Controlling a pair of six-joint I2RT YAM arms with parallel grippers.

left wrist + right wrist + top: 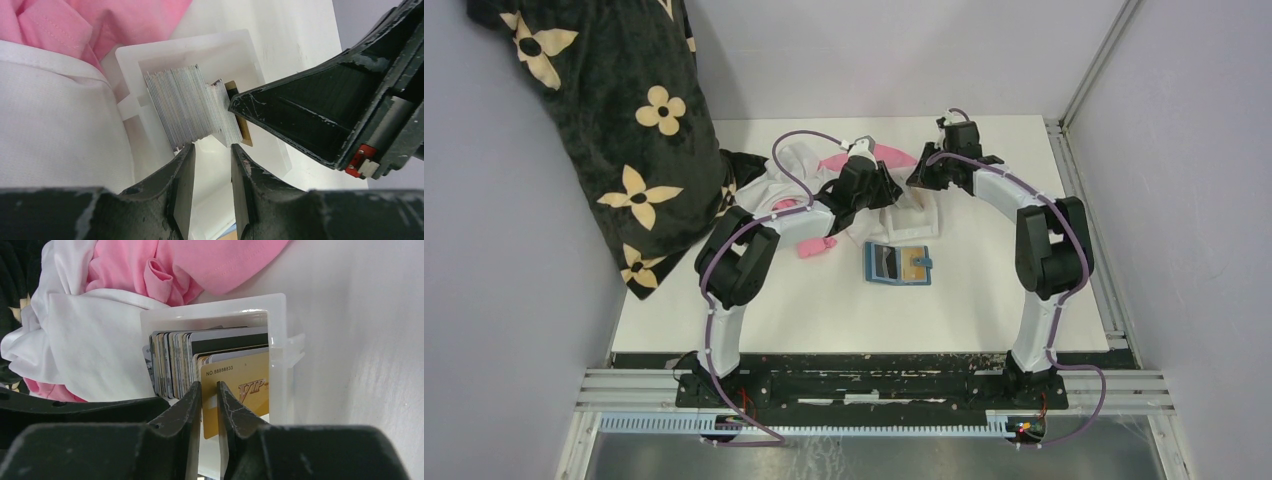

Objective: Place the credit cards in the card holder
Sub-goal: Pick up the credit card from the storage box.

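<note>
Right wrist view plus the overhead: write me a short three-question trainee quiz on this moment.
1. True or false: the card holder lies open on the table.
2. Which card is nearest the right hand? A. a red card. B. the gold VIP card. C. a green card.
3. Fill in: the stack of cards stands on edge in a clear plastic ____.
Key: 1 true; 2 B; 3 tray.

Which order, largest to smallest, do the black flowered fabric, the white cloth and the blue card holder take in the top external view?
1. black flowered fabric, by far the largest
2. white cloth, though partly covered
3. card holder, lying open
</note>
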